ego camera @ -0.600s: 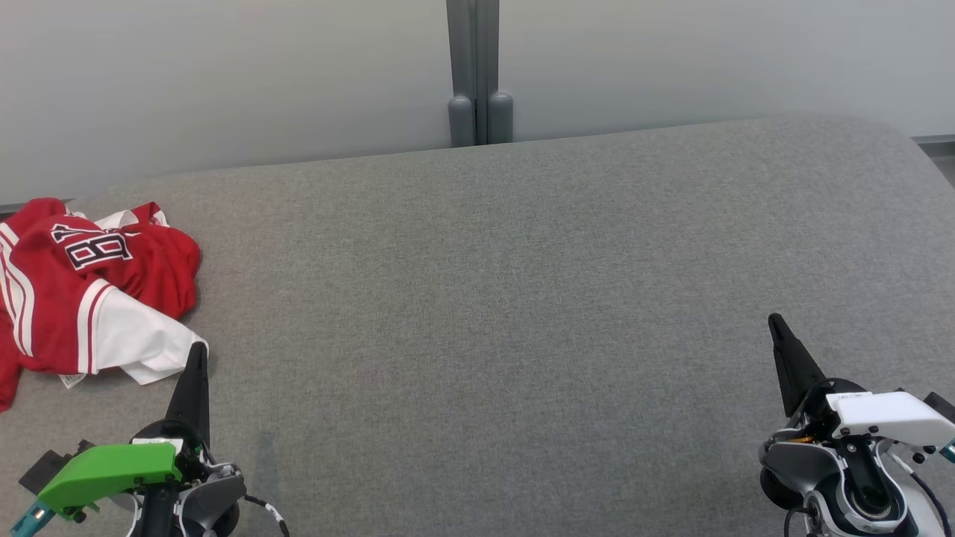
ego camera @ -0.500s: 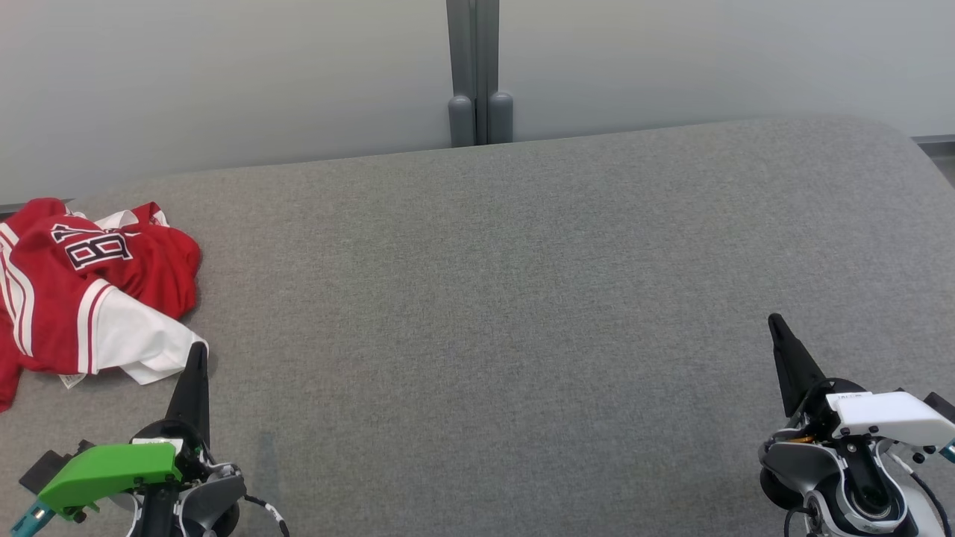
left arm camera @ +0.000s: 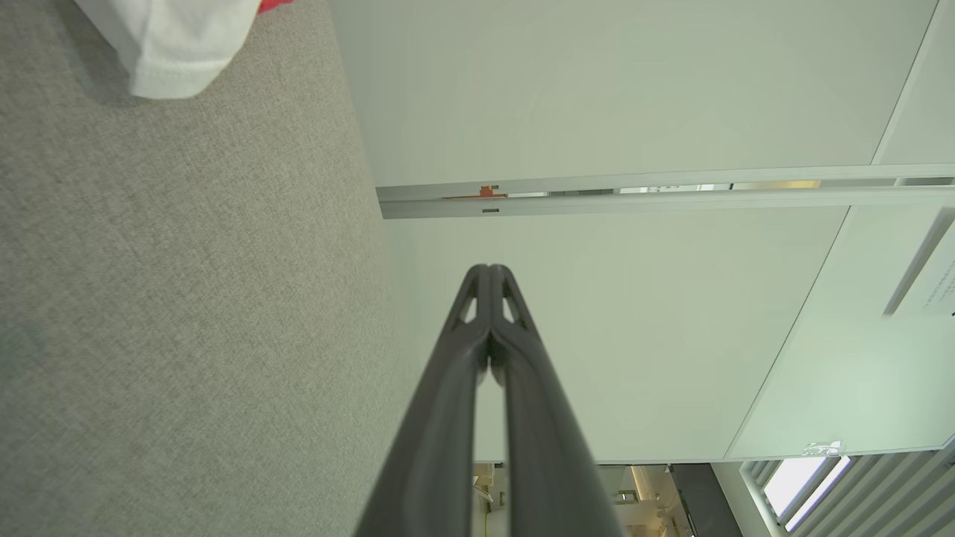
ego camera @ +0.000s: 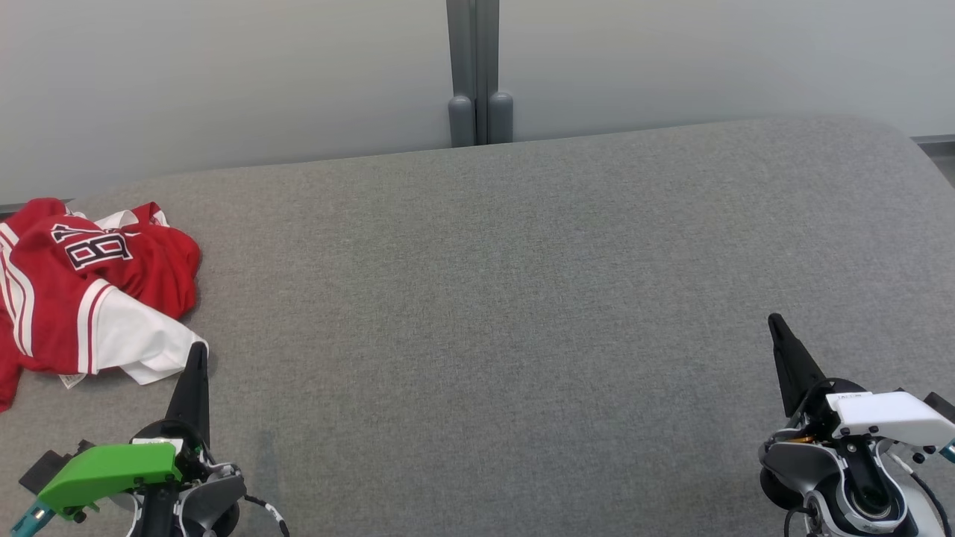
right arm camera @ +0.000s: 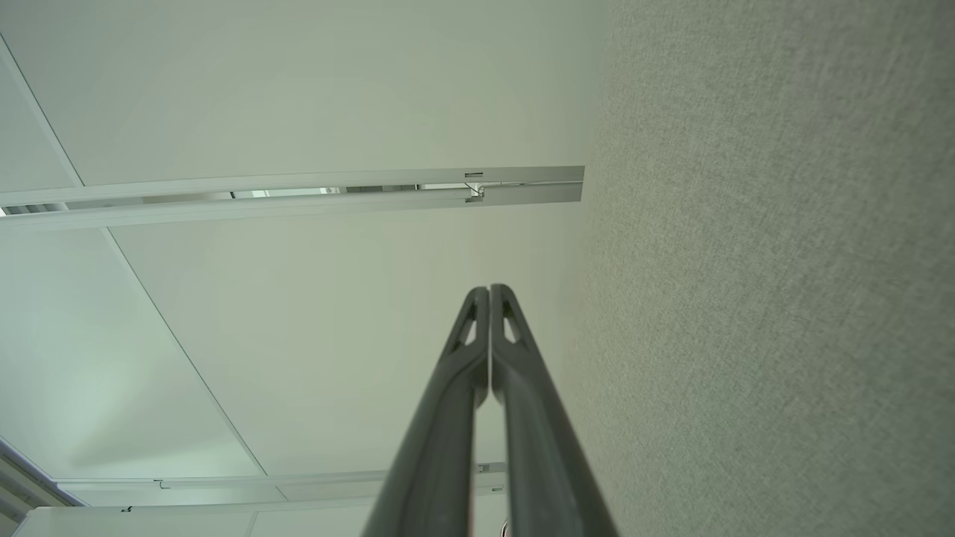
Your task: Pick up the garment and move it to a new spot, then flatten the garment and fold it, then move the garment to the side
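Note:
A crumpled red and white garment (ego camera: 82,291) with dark numbers lies at the far left of the grey table (ego camera: 492,298), partly cut off by the picture's edge. Its white sleeve (left arm camera: 175,45) shows at the top left of the left wrist view. My left gripper (ego camera: 198,350) is shut and empty, its tip just right of that white sleeve, touching or nearly so. In its own view the left gripper (left arm camera: 489,270) has both fingers pressed together. My right gripper (ego camera: 774,321) is shut and empty at the lower right, far from the garment. The right gripper (right arm camera: 489,289) shows closed fingers there too.
A pale wall stands behind the table, with a grey post (ego camera: 477,74) at the middle of the far edge. The table's right far corner is rounded (ego camera: 895,134). Wide bare grey cloth stretches between the two grippers.

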Controlling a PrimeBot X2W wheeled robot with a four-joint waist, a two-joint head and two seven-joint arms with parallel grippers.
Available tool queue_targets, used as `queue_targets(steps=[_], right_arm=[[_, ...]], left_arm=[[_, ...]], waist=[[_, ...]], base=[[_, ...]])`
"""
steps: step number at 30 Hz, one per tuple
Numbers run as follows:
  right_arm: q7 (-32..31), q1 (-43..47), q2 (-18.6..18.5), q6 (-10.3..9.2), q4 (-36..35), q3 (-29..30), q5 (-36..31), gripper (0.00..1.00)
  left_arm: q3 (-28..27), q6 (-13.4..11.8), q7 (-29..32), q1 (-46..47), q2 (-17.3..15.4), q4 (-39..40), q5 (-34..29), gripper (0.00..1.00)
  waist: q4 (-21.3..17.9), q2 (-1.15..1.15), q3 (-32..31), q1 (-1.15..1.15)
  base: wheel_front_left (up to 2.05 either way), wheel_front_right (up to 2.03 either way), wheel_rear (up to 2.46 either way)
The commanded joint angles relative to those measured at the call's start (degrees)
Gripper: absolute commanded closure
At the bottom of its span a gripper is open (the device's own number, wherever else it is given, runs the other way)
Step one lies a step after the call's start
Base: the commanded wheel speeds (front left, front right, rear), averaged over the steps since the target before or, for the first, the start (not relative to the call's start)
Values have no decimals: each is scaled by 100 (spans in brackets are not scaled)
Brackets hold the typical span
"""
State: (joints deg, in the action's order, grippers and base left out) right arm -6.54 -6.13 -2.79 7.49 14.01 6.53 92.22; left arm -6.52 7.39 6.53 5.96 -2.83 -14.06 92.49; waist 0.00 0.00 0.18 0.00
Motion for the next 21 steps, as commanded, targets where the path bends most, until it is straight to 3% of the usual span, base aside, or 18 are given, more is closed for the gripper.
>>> queue_targets(steps=[1, 15, 16, 17, 18, 21], right_arm=[[-12, -36, -24, 0, 8, -6, 40, 100], [-12, -36, -24, 0, 8, -6, 40, 100], [1, 9, 7, 0, 20, 1, -3, 0], [7, 29, 16, 0, 51, -2, -3, 100], [29, 44, 20, -1, 60, -18, -1, 0], [117, 65, 19, -1, 36, -91, -20, 0]], left_arm=[[-4, 26, 11, 80, -13, 10, -30, 100], [-4, 26, 11, 80, -13, 10, -30, 100], [2, -1, -5, -10, 4, -23, 1, 0], [6, -3, -9, -31, 11, -59, -1, 100], [16, -3, -29, -47, 15, -63, -7, 0], [72, -3, -114, -69, 14, -33, -34, 0]], waist=[[0, 0, 0, 0], [0, 0, 0, 0], [0, 0, 0, 0], [0, 0, 0, 0], [1, 0, 0, 0], [5, 0, -2, 0]], base=[[0, 0, 0], [0, 0, 0], [0, 0, 0], [0, 0, 0], [0, 0, 0], [0, 0, 0]])
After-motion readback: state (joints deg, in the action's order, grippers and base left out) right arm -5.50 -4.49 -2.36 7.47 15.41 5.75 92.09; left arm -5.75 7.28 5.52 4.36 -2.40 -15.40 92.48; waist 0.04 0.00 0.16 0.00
